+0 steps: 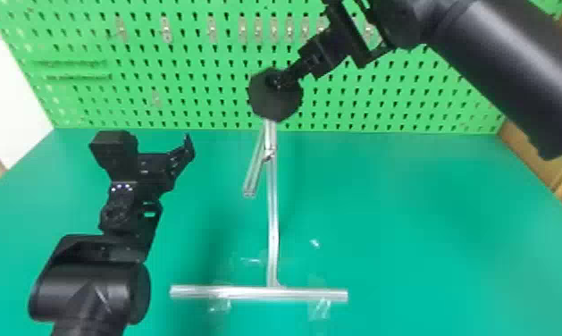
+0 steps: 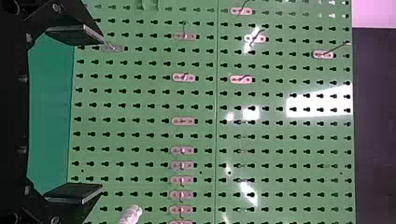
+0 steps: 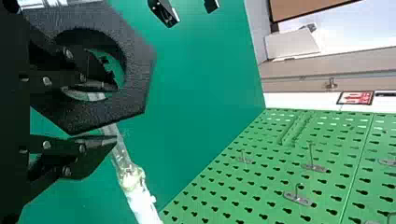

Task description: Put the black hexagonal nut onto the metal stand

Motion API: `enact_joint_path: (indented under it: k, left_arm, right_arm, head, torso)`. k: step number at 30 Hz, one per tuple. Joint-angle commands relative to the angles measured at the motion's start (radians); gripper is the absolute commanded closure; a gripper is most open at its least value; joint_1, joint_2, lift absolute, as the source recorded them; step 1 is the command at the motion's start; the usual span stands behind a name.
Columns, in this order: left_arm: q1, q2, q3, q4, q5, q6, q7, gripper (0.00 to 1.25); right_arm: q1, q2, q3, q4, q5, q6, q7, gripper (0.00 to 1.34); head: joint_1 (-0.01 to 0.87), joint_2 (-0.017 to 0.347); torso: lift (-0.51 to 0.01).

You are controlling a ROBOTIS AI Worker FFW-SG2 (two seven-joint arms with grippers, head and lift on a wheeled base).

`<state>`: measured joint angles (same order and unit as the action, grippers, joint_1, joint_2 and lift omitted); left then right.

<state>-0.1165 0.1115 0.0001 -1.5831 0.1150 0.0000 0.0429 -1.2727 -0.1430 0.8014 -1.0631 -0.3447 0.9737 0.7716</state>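
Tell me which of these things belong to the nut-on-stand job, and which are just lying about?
For the job:
black hexagonal nut
metal stand
right tool, at the nut

Just about:
left tool, idle
green pegboard and its metal hooks
clear scrap on the green table

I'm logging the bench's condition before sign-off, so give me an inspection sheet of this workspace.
Surface: green tabletop, clear tape beside the stand's crossbar.
Job's things: black hexagonal nut at the top of the metal stand; whether the stand bears it, cannot tell.
Clutter: small pale scrap beyond the crossbar.
Left gripper: open, holding nothing.
Right gripper: at the nut; grip unclear.
Cables: nothing seen.
Surroundings: green pegboard behind the tabletop, with metal hooks.
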Motion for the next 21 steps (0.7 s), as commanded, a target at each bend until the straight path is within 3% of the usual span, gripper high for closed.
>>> enact_joint_path:
  k: [1,5,8,21]
  left_arm:
    - [0.0,-0.001,0.0,0.0,0.002,0.0,0.0,0.16]
    - [0.0,-0.001,0.0,0.0,0.002,0.0,0.0,0.17]
    - [0.0,-0.001,0.0,0.0,0.002,0.0,0.0,0.17]
    - [0.0,0.0,0.0,0.0,0.002,0.0,0.0,0.17]
  right_arm:
    - [0.001,-0.001,-0.001,0.0,-0.004,-0.003,0.0,0.65]
    - [0.003,-0.001,-0.001,0.0,-0.004,-0.003,0.0,0.36]
    - [0.003,-0.001,-0.001,0.0,-0.004,-0.003,0.0,0.03]
    - [0.004,-0.001,-0.01,0.002,-0.007,-0.006,0.003,0.0]
  head:
    - [0.693,0.081]
    - [0.693,0.081]
    - [0.693,0.081]
    - [0.693,0.081]
  torso:
    - [-0.001]
    - [-0.001]
    - [-0.001]
    - [-0.001]
